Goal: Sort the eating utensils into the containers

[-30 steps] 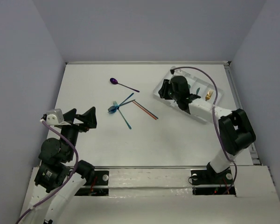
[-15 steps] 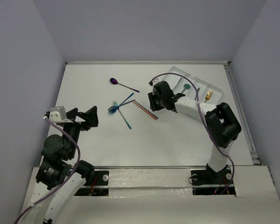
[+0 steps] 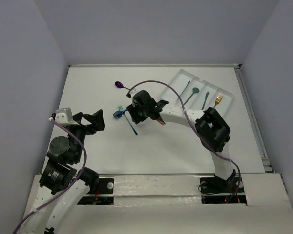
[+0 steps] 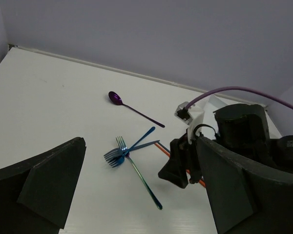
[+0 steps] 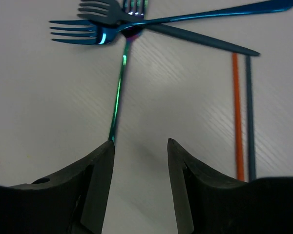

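Three crossed forks, blue and teal (image 3: 120, 114), lie mid-table and also show in the left wrist view (image 4: 118, 155) and the right wrist view (image 5: 112, 27). My right gripper (image 3: 135, 113) is open and empty just above the table. Its left fingertip (image 5: 107, 148) is at the end of the teal fork's handle (image 5: 118, 95). An orange stick (image 5: 237, 117) and a dark blue stick (image 5: 249, 117) lie to its right. A purple spoon (image 3: 119, 85) lies farther back. The white tray (image 3: 178, 77) holds teal pieces (image 3: 194, 91) and a gold fork (image 3: 218, 100). My left gripper (image 3: 86, 123) is open and empty, left of the forks.
The right arm (image 3: 185, 117) stretches leftward across the table from its base. Its purple cable (image 3: 156, 83) arcs above the table between the spoon and the tray. White walls close the table at the back and sides.
My right gripper has swung left from over the tray to the forks at mid-table, empty. A teal spoon now shows in the tray where it had been. The left arm barely moved.
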Robot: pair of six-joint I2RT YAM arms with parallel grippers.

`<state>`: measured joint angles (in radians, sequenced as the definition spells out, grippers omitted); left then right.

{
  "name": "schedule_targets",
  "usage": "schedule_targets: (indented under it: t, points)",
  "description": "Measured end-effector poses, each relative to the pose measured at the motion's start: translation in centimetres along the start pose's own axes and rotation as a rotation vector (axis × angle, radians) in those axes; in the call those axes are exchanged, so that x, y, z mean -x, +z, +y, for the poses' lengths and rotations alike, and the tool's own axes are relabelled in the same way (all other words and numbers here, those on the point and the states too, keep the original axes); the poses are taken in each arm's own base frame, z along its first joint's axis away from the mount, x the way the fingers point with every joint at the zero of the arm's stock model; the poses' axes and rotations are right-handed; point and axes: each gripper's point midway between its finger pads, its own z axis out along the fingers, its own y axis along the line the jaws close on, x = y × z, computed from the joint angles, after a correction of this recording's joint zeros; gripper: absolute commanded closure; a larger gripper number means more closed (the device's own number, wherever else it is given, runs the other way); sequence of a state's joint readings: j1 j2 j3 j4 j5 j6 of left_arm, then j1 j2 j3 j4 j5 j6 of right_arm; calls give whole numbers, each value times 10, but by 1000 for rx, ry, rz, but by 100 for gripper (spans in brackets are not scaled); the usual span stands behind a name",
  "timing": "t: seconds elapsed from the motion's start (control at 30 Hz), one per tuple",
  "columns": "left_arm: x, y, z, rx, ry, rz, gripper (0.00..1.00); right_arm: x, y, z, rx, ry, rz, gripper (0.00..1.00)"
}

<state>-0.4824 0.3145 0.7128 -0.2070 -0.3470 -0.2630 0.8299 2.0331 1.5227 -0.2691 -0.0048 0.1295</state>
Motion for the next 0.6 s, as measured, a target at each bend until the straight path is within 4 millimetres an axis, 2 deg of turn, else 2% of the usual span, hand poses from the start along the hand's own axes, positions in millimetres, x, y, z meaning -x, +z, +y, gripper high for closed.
schedule_targets:
  t: [0.1,0.17,0.27,0.4,0.47,0.5,0.6]
  points:
    - [0,0,0,1,0,-1,1,3,22,31,37,-43,-2,46]
    - [0,0,0,1,0,-1,1,0,36,44,47,-59,9,47]
    - [0,0,0,1,0,-1,1,-1,61,47,39,-64,27,47]
    - [0,0,0,1,0,-1,1,9,70,42,10,-68,14,51]
    - [0,0,0,0,0,-1,1,12,69,38,-15,-72,8,59]
    - [0,0,0,1,0,-1,1,12,69,34,-33,-76,10,70]
    - [0,0,0,1,0,-1,1,9,69,30,-61,-82,21,84]
